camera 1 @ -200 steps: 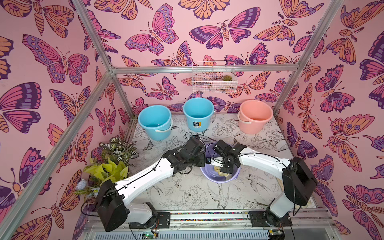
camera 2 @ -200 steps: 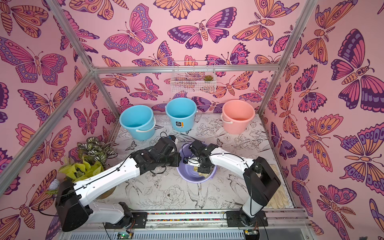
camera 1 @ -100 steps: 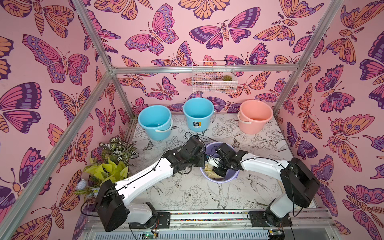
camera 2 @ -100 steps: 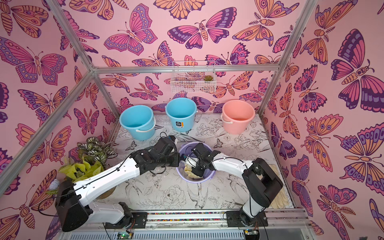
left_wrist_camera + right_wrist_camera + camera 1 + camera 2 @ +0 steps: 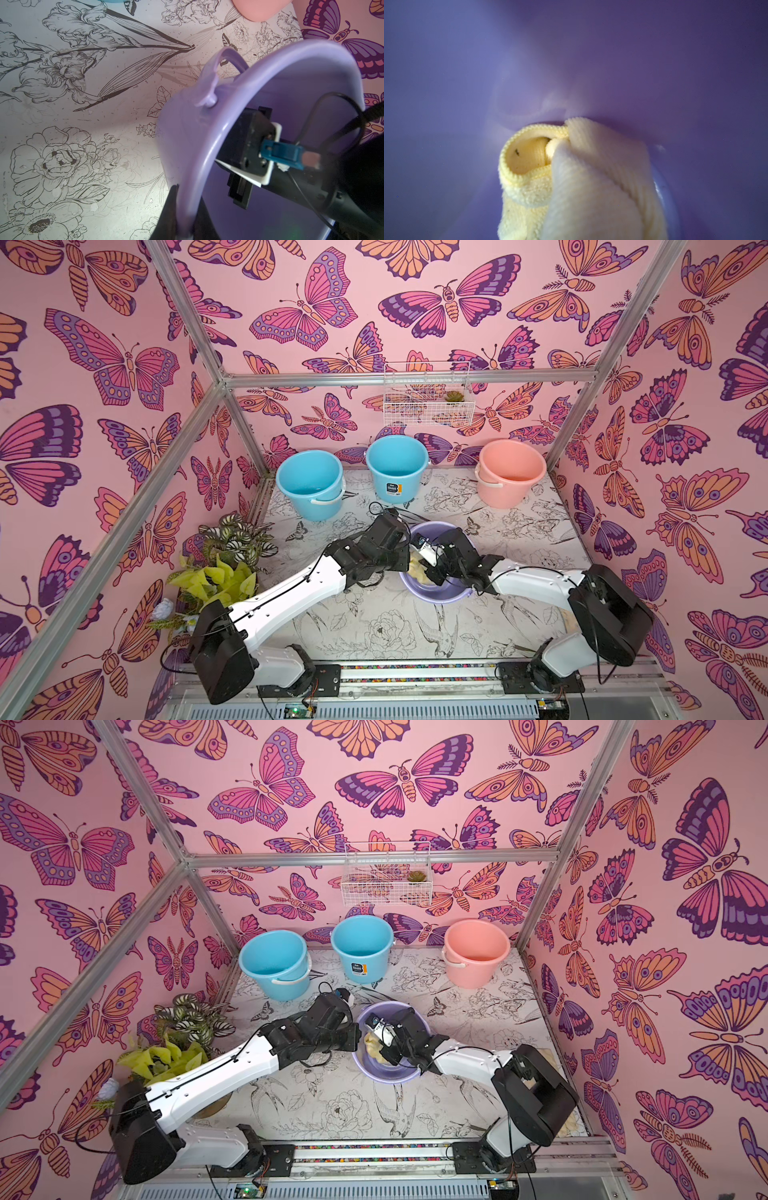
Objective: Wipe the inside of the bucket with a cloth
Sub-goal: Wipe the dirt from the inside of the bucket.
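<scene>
The lavender bucket (image 5: 440,594) (image 5: 386,1073) stands tilted at mid-table. My left gripper (image 5: 185,218) is shut on the bucket's rim (image 5: 187,128), one finger outside the wall and one inside. My right gripper (image 5: 429,572) reaches down into the bucket and is shut on the pale-yellow cloth (image 5: 415,570) (image 5: 374,1048). In the right wrist view the bunched cloth (image 5: 591,176) presses against the purple inner wall (image 5: 571,62) near the bottom and hides the fingers. The right arm's wrist (image 5: 255,145) shows inside the bucket in the left wrist view.
Two sky-blue buckets (image 5: 309,483) (image 5: 397,466) and a salmon-pink bucket (image 5: 509,470) stand along the back wall. Potted plants (image 5: 220,568) sit at the left edge. A wire basket (image 5: 426,400) hangs on the back wall. A tan mat (image 5: 575,1125) lies behind the right arm.
My right gripper has swept the cloth across the inside of the bucket toward the left, nearer the left gripper. The left gripper has kept its hold on the rim.
</scene>
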Controlling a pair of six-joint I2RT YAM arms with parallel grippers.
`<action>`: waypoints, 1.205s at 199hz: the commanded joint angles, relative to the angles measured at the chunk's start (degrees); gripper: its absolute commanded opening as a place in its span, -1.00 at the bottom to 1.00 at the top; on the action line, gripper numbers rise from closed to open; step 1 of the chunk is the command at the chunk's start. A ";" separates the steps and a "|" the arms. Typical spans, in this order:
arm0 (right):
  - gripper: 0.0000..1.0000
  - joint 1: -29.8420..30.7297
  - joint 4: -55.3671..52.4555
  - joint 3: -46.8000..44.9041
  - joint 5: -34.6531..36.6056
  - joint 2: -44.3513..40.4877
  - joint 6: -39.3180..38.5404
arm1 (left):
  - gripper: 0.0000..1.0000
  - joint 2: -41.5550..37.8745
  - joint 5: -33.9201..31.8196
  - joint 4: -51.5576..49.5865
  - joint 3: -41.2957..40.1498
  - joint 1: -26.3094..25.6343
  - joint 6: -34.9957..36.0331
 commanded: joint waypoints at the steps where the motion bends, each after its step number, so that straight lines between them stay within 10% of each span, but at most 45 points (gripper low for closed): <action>1: -1.00 0.11 8.75 -0.93 10.21 -1.26 1.44 | -1.00 0.04 1.34 -2.72 -1.00 -0.24 0.14; 142: -1.00 3.50 -24.44 9.87 37.68 1.53 -23.89 | -1.00 0.30 1.45 -2.78 -0.47 -0.24 0.58; 240: -1.00 3.27 -53.21 18.52 10.00 4.44 -14.69 | -1.00 0.62 1.18 -2.77 -0.13 -0.24 0.62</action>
